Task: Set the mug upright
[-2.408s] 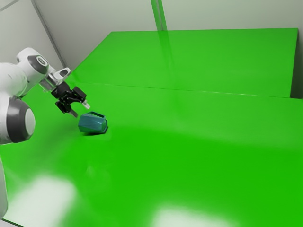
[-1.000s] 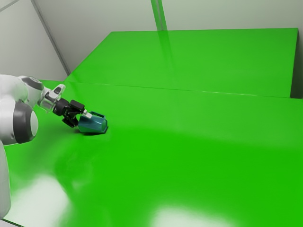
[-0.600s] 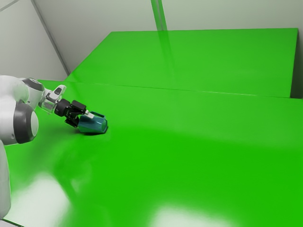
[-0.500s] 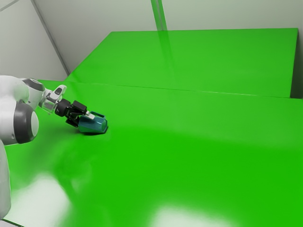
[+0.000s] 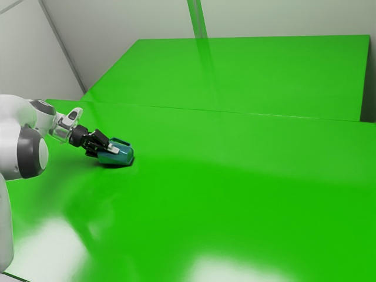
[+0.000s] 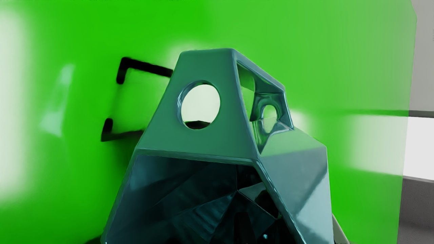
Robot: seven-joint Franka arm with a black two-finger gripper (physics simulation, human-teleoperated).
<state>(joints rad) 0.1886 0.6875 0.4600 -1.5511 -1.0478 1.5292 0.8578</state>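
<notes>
The teal faceted mug [image 5: 122, 155] lies on its side on the green table, mouth toward the hand, base toward the exterior view's right and handle uppermost. My gripper [image 5: 110, 152] is shut on its walls near the mouth, with one pale fingertip against the side facing the camera; the far finger is mostly hidden. In the wrist view, the mug [image 6: 200, 139] shows its dark hollow inside and the handle with round holes. There my gripper [image 6: 217, 239] spans the mug, with a pale fingertip [image 6: 340, 232] beside one outer wall.
The green table [image 5: 223, 188] extends broadly toward the exterior view's right. A second green surface [image 5: 258, 73] adjoins it farther back, by pale walls. The white arm comes in from the exterior view's left, low over the table. In the wrist view, the mug's dark shadow lies beside it.
Since the earliest frame my hand has lowered and moved toward the exterior view's right, to the mug's mouth. Over the last half second the fingers have closed onto it. The mug remains lying down.
</notes>
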